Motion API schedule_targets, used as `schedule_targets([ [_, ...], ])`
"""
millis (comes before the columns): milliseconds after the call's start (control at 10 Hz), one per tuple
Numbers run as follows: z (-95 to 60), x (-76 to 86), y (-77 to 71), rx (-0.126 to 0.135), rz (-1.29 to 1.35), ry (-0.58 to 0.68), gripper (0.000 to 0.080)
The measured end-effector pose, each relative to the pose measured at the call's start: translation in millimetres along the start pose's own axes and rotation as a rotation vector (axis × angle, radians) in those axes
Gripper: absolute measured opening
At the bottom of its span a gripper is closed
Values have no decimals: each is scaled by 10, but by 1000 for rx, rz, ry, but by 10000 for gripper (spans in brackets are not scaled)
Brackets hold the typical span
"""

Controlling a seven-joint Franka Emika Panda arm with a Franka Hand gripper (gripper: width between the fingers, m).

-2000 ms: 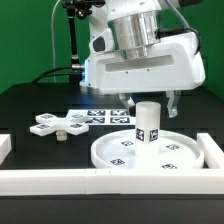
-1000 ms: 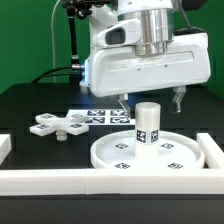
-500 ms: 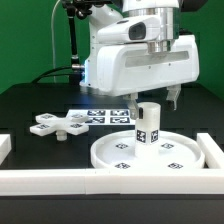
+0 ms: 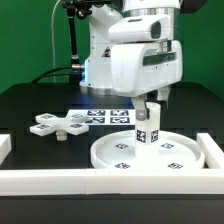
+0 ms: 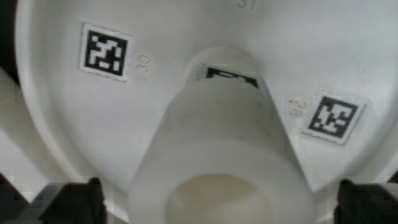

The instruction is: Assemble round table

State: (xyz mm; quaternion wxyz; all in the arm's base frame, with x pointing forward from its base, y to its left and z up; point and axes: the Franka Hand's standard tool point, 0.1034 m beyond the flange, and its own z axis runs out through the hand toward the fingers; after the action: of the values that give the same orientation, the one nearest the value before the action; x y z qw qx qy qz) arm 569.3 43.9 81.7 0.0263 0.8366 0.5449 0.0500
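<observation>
Round table: not yet assembled, its three parts set out on the black table (image 4: 25,100).

1. Disc (image 4: 172,155): lies flat, rim upward, in the corner formed by the front bar (image 4: 80,181) and the bar (image 4: 214,150) on the exterior view's right. It is just beside both bars. Whether it touches them cannot be told. Square tags face upward on its inner surface.

2. Leg (image 4: 148,127): stands upright on the disc, near the disc centre. Two tags on its side wall partly face the exterior camera. In the wrist view the leg is seen from above, with its round top end between the fingertips.

3. Foot (image 4: 54,124): lies flat on the table on the exterior view's left of the disc, apart from it, tags upward. It is not joined to the leg.

4. Gripper (image 4: 151,101): points straight down over the leg, at the level of the leg's top end. The fingers (image 5: 75,200) stand wide apart, one on each side of the leg. The wrist view shows a gap between each fingertip and the leg wall. Nothing is held.

5. Marker board (image 4: 100,117): lies flat on the table behind the disc, between the foot and the arm base. The leg and gripper cover its end on the exterior view's right.
</observation>
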Motion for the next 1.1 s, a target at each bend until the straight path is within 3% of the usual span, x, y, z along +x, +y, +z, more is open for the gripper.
schedule_targets([
  [400, 9, 12, 0, -20, -369, -42, 649],
  [1100, 104, -37, -15, -7, -708, -86, 649],
])
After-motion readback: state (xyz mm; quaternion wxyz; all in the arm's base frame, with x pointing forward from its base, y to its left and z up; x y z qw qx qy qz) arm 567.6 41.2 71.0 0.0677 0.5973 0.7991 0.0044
